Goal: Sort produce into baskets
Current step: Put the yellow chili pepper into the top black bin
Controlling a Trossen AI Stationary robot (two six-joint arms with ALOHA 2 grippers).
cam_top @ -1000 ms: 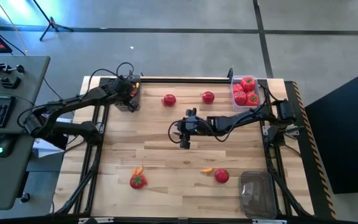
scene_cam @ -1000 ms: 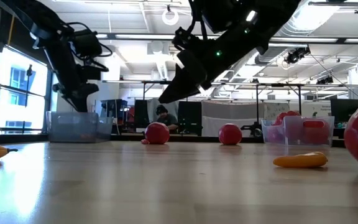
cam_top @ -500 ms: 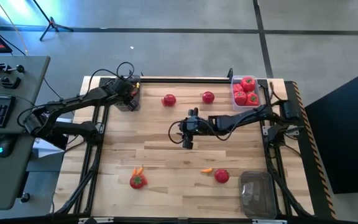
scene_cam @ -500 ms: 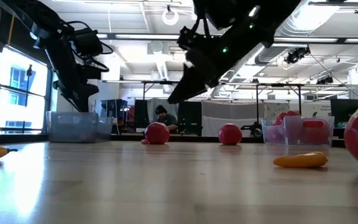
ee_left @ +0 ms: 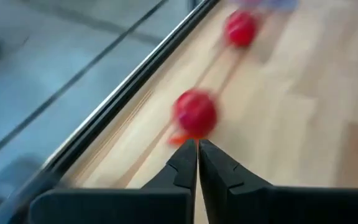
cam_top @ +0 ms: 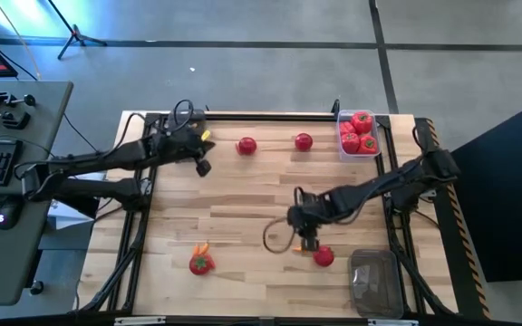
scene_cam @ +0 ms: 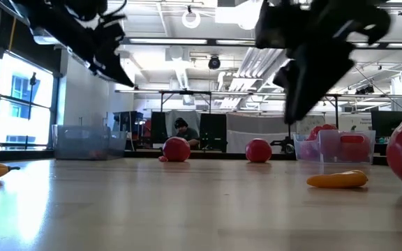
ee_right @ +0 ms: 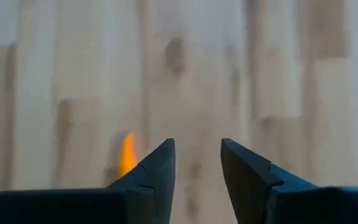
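Got the right gripper (cam_top: 307,241) moving low over the front of the surface (cam_top: 234,204), jaws apart and empty, since the little orange carrot piece (ee_right: 127,155) sits just beside them, my likely next pick. A tomato (cam_top: 323,257) lies close by too. The left gripper (cam_top: 203,167) hangs near the back rail, jaws pressed together with nothing in them, pointing at another tomato (ee_left: 195,112). The far-right basket (cam_top: 359,150) already holds several tomatoes, and an empty-looking basket (cam_top: 375,281) waits at the front right corner.
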